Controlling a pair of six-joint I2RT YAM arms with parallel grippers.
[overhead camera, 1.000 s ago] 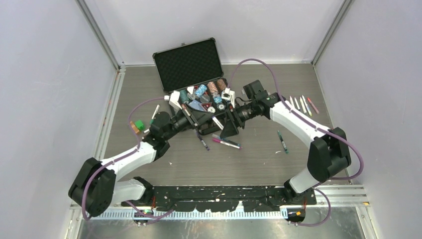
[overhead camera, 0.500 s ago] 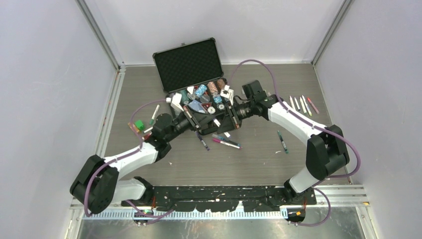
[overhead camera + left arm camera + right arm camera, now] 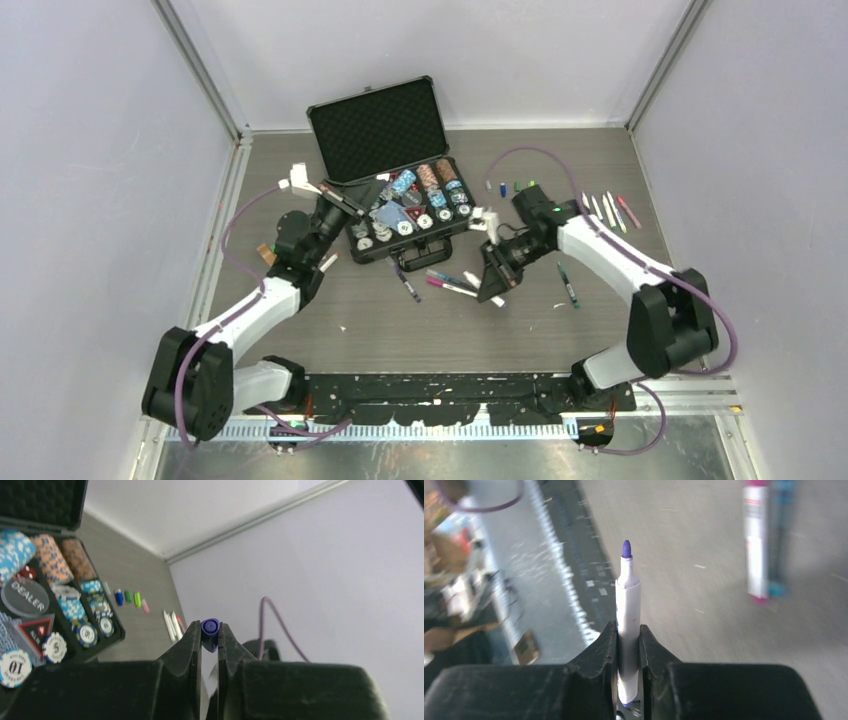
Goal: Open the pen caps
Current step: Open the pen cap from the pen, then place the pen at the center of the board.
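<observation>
The left gripper [image 3: 210,633] has its fingers clamped on a purple pen cap [image 3: 210,626]. The cap sits between the fingertips, round end toward the wrist camera, with no barrel visible on it. The right gripper [image 3: 628,630] has its fingers clamped on the white barrel of a pen [image 3: 628,597]. The pen projects straight out past the fingertips, and its purple tip [image 3: 626,549] is bare.

Change: cap and pen are now separate and well apart. In the earlier overhead frames both grippers meet nose to nose just in front of the black case [image 3: 378,128]. Now the left arm is drawn back to the case's left corner and the right arm has swung out to the right of the case front.

Judgement: the pull-off for this pen is complete. What remains is to set both parts down and take the next pen.

Beyond the left fingertips, on their left side, lie the poker chips [image 3: 50,562] in the case. Farther out is a short row of loose caps [image 3: 128,597] in blue, green, lime and pink, then white pens [image 3: 172,625] lying side by side.

Beyond the right fingertips, on their right side, two blurred pens [image 3: 758,540] lie on the table [image 3: 684,540] with pink and teal ends showing. They appear to be capped. The pens lying loose in front of the case occupy the same places as in the earlier frames
</observation>
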